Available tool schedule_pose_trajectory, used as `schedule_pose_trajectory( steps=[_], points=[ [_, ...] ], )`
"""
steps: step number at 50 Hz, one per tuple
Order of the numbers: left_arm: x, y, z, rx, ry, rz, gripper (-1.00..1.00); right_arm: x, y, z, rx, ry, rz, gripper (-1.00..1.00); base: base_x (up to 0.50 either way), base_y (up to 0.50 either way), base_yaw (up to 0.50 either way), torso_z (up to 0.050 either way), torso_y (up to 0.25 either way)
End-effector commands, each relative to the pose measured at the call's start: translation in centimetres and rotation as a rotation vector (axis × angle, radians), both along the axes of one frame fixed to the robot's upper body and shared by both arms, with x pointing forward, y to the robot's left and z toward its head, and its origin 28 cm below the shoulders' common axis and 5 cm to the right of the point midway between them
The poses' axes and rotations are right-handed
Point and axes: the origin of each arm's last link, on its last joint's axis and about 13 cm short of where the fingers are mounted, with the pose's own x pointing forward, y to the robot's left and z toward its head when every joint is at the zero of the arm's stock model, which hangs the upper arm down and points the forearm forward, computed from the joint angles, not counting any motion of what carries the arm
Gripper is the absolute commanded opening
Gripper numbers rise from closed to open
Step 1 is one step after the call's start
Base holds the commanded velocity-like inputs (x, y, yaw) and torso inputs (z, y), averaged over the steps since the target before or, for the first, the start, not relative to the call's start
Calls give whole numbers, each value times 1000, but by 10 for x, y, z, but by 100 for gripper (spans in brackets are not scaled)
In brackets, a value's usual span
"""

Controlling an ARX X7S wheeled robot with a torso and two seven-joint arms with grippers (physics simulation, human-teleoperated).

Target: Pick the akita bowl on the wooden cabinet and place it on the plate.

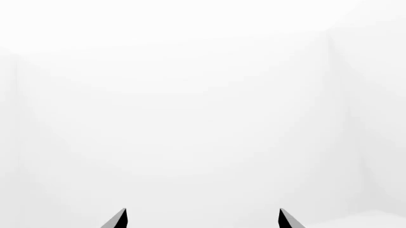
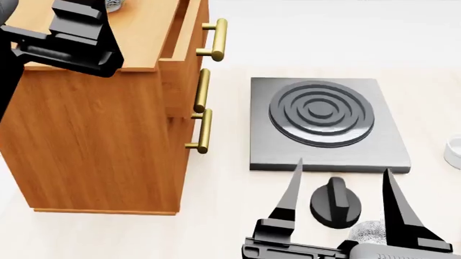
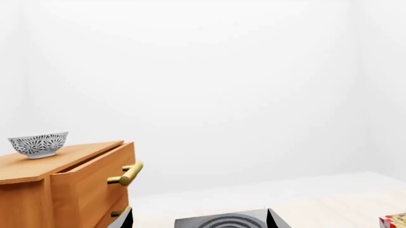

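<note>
While the right gripper [image 2: 338, 178] is hovering wide apart near the bench's front edge, its two dark fingers are framing the black stove knob [image 2: 336, 201], with bare light surface lying on either side of them. Just beyond the fingertips the grey square stove [image 2: 324, 124] is sitting flat, its near edge close to the tips. A small white cup [image 2: 454, 152] is showing at the bench's right edge, cut off by the frame. Left of the stove, a strip of open bench is separating it from the wooden cabinet [image 2: 94, 140], whose top drawer is standing pulled out, brass handles [image 2: 204, 90] jutting toward the stove.

The left gripper [image 2: 72, 38] is hanging over the cabinet top; its wrist view is showing only blank white and two fingertips [image 1: 117, 219] set wide apart. The akita bowl [image 3: 39, 144] is standing upright near the cabinet top's back edge, plain in the right wrist view, barely peeking past the left arm from the head camera. A red-patterned object [image 3: 394, 221] is showing only in the right wrist view.
</note>
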Motion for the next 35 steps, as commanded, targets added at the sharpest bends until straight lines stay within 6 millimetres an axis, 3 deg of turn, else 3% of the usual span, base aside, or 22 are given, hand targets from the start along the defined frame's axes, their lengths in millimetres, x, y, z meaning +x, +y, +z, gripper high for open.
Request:
schedule_pose_trajectory(
  steps=[1, 14, 35],
  points=[
    [-4, -1, 4, 5, -13, -12, 100, -1, 0, 1, 5, -5, 9, 100, 500, 0, 0, 0, 0],
    [-8, 0, 12, -11, -33, -23, 100, 0, 0, 2, 12, 2, 8, 100, 450, 0, 0, 0, 1],
    [-13, 3, 14, -20, -45, -24, 100, 0, 1, 1, -1, -3, 2, 100, 73, 0, 0, 0, 0]
  ],
)
